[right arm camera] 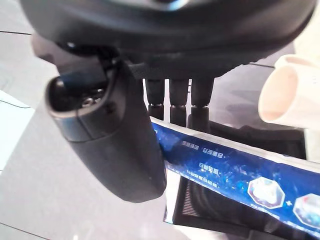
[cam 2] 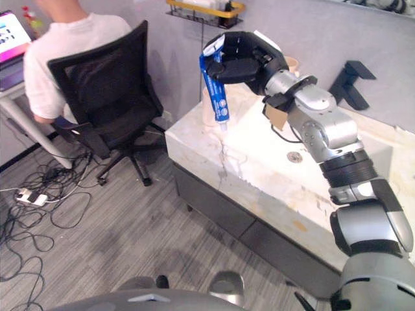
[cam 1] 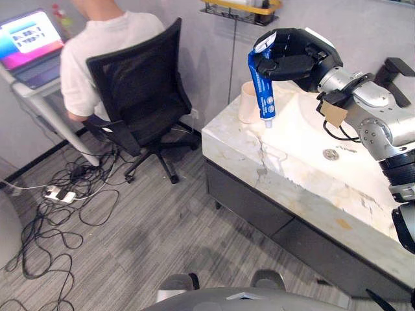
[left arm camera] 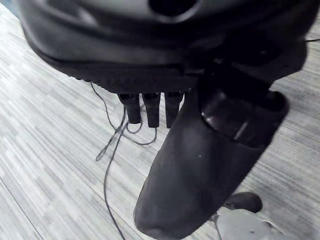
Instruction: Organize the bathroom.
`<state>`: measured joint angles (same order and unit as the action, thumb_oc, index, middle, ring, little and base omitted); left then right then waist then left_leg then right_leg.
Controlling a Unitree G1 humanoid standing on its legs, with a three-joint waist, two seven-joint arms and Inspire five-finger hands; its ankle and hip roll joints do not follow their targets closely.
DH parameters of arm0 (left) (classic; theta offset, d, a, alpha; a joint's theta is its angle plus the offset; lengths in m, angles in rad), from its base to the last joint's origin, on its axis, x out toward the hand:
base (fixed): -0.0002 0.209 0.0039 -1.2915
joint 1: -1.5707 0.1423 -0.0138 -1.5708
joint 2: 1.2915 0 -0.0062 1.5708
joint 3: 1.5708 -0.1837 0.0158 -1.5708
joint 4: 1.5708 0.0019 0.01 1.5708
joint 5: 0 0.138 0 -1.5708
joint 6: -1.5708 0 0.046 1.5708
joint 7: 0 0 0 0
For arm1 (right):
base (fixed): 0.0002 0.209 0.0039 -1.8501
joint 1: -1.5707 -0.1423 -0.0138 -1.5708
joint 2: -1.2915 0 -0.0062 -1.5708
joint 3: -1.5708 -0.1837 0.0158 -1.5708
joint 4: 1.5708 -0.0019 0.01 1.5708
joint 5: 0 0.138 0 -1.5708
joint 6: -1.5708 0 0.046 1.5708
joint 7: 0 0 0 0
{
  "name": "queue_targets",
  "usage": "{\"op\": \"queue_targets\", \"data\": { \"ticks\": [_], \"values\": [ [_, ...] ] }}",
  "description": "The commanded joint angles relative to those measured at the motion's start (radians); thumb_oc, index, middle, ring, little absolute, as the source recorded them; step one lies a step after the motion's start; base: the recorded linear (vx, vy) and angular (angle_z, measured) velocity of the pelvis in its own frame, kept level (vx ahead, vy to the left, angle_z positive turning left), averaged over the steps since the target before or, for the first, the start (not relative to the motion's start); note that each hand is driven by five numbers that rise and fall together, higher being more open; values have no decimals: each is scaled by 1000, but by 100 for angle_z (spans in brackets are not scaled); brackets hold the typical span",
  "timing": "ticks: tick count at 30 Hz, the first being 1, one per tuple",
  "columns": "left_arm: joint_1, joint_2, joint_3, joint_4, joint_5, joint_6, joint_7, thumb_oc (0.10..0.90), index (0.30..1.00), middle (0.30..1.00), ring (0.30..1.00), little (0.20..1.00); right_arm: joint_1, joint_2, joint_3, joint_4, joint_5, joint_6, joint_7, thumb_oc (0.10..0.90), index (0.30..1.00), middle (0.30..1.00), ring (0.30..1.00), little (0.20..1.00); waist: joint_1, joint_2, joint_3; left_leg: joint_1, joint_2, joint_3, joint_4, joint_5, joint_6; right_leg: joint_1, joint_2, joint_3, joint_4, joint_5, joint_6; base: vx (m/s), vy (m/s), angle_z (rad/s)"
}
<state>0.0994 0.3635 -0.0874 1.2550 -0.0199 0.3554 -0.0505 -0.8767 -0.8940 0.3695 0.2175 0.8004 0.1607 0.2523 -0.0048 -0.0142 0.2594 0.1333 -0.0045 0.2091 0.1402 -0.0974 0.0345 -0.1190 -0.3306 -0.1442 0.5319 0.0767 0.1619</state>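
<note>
My right hand (cam 1: 295,55) is held high over the back left corner of the marble counter (cam 1: 292,175). Its thumb and fingers are curled around the upper end of a blue toothpaste tube (cam 1: 261,87). The tube hangs cap down, its white cap well above the counter, higher than a beige cup (cam 1: 248,102). In the right wrist view the tube (right arm camera: 240,170) crosses under the fingers (right arm camera: 178,97), with the cup (right arm camera: 292,90) to one side. My left hand (left arm camera: 200,165) hangs over the grey floor, fingers relaxed and holding nothing.
A white sink basin (cam 1: 321,129) with a drain (cam 1: 331,154) lies right of the cup, a black faucet (cam 1: 395,71) behind it. A yellow wall shelf (cam 1: 240,10) hangs above. A person (cam 1: 104,39) sits on a black office chair (cam 1: 139,84) at a laptop (cam 1: 29,42); cables (cam 1: 58,194) cover the floor.
</note>
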Motion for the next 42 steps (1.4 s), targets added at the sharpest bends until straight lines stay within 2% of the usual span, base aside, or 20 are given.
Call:
{"op": "queue_targets", "data": {
  "ticks": [1,2,3,4,5,6,11,16,24,33,42],
  "values": [
    [53,93,-25,-4,8,34,53,800,900,900,900,900,-141,-44,-139,-103,75,-169,-16,400,300,300,300,300,38,-29,-83,19,29,-8,46,-26,-34,-13,9,-10,-169,65,48,211,-383,-20],
    [58,119,-38,-35,34,45,53,800,900,900,900,900,-134,-62,-152,-132,92,-173,-44,400,300,300,300,300,22,-56,-55,0,25,-68,93,-54,-42,-13,84,71,-253,83,39,98,-199,-1],
    [58,119,-38,-35,34,45,53,800,900,900,900,900,-134,-62,-152,-132,92,-173,-44,400,300,300,300,300,22,-56,-55,0,25,-68,93,-54,-42,-13,84,71,-253,83,39,147,-337,-9],
    [46,124,-55,-41,12,54,68,800,900,900,900,900,-131,-68,-160,-147,93,-177,-65,400,300,300,300,300,23,-63,-67,-45,45,-66,144,-58,-51,39,99,65,-329,11,17,74,-217,25],
    [29,116,-54,-23,6,14,62,800,900,900,900,900,-173,-89,-162,-117,96,-175,-50,400,300,300,300,300,20,-62,-70,-69,60,-70,156,-55,-59,70,128,73,-365,-27,-3,114,-251,44],
    [17,109,-62,-6,30,-3,58,800,900,900,900,900,-206,-130,-154,-43,117,-202,0,400,300,300,300,300,16,-59,-71,-70,72,-73,143,-48,-65,75,134,74,-375,-32,-4,99,-122,71],
    [-7,114,-87,3,66,-16,37,800,900,900,900,900,-244,-154,-150,22,112,-240,35,400,300,300,300,300,4,-54,-68,-61,89,-70,114,-48,-65,46,128,93,-376,-29,11,65,-29,44],
    [9,127,-80,4,60,-9,57,800,900,900,900,900,-236,-180,-172,17,105,-230,37,400,300,300,300,300,-4,-53,-68,-56,100,-70,102,-49,-67,23,129,106,-363,-31,23,56,-15,6],
    [48,147,-47,0,85,9,54,800,900,900,900,900,-243,-241,-211,41,165,-243,49,400,300,300,300,300,-9,-63,-108,-17,114,-77,61,-57,-83,13,138,105,-380,-33,28,79,-22,3],
    [74,141,-44,-13,64,22,60,800,900,900,900,900,-286,-243,-226,39,204,-298,20,400,300,300,300,300,4,-73,-163,19,144,-71,-5,-42,-106,3,165,84,-398,-45,25,52,-47,9],
    [95,140,-52,-32,6,57,93,800,900,900,900,900,-299,-205,-236,20,171,-290,-45,400,300,300,300,300,15,-56,-186,29,161,-93,-35,-31,-117,-6,186,94,-385,-64,19,12,-25,7]
  ]
}}
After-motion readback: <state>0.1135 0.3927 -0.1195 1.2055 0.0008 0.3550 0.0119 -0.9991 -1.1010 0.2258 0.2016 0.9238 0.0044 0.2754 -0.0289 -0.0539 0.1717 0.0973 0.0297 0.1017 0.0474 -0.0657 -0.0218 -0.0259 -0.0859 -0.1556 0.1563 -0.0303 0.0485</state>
